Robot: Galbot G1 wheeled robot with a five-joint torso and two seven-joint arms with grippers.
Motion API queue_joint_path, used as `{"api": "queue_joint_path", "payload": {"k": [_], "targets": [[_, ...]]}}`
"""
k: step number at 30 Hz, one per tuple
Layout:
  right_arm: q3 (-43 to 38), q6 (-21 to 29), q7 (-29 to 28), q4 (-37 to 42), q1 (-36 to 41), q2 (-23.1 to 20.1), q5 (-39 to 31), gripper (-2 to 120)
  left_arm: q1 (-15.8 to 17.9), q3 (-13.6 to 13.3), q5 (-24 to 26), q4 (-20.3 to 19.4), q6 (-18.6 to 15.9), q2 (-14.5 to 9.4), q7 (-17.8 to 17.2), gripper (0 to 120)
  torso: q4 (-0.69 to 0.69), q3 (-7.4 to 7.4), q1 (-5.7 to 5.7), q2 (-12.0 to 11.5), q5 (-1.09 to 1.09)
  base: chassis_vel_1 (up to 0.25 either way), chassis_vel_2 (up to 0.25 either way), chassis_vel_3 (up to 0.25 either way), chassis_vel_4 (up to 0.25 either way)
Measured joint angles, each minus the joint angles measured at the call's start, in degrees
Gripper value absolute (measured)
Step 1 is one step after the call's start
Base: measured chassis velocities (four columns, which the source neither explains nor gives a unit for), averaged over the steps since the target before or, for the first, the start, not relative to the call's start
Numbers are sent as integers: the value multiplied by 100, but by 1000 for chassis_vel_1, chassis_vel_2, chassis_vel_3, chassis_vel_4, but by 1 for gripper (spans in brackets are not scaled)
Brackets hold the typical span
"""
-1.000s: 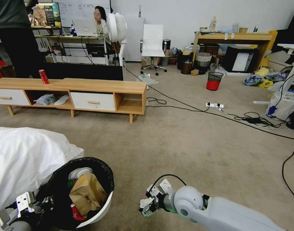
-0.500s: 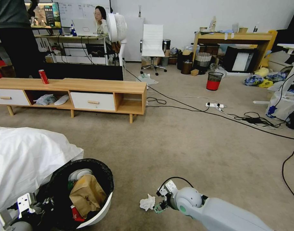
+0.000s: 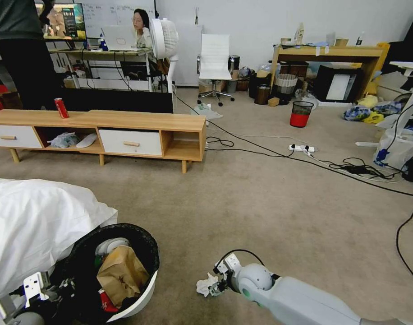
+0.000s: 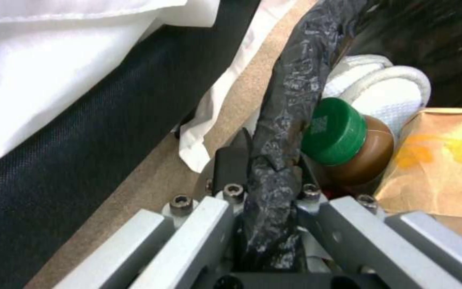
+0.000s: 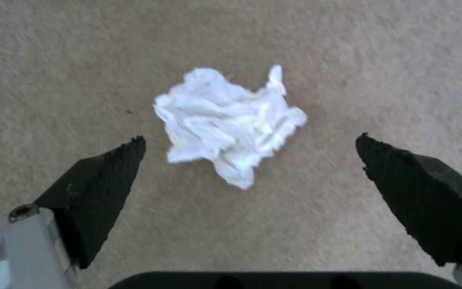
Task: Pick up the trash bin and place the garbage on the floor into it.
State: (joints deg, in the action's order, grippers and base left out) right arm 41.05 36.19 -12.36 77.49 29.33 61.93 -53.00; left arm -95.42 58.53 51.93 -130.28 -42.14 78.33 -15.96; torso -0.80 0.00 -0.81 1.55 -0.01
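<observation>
Upright red can atop low wooden cabinet

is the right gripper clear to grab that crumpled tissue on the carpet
Probably yes: the right gripper is open with the tissue lying between its fingers on bare carpet, nothing blocking.

left gripper cut off, bin's base hidden

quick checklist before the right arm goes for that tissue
1. Right gripper open: ok.
2. Tissue lies between the jaws, not yet touched: ok.
3. Carpet around the tissue free of cables: ok.
4. Left gripper clamped on the bin rim: ok.
5. Room in the bin above the paper bag: cannot tell.
</observation>
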Motion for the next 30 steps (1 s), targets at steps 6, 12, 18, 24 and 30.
{"api": "queue_joint_path", "payload": {"k": [6, 12, 18, 24, 30], "targets": [[111, -75, 17, -223, -15, 241, 36, 100, 32, -8, 9, 10, 0, -15, 0, 2, 0, 0, 0, 0, 1, 0, 0, 0, 0], [143, -208, 124, -574, 21, 383, 203, 100, 33, -16, 11, 20, 0, 0, 7, 2, -1, 0, 0, 0, 0, 0, 0, 0, 0], [140, -363, 254, -990, 39, 576, 405, 100, 30, -25, 10, 42, 0, -4, 10, 2, 0, 0, 0, 1, 1, 0, 0, 0, 0], [115, -519, 314, -1272, 53, 696, 560, 100, 35, -34, 10, 57, 0, -10, 11, 2, -1, 0, 0, 1, 1, 0, 0, 0, 0], [127, -715, 330, -1497, 31, 872, 593, 100, 16, -31, 3, 63, 0, -6, 28, 2, 0, 0, 0, 1, 0, 0, 0, 0, 0]]}}
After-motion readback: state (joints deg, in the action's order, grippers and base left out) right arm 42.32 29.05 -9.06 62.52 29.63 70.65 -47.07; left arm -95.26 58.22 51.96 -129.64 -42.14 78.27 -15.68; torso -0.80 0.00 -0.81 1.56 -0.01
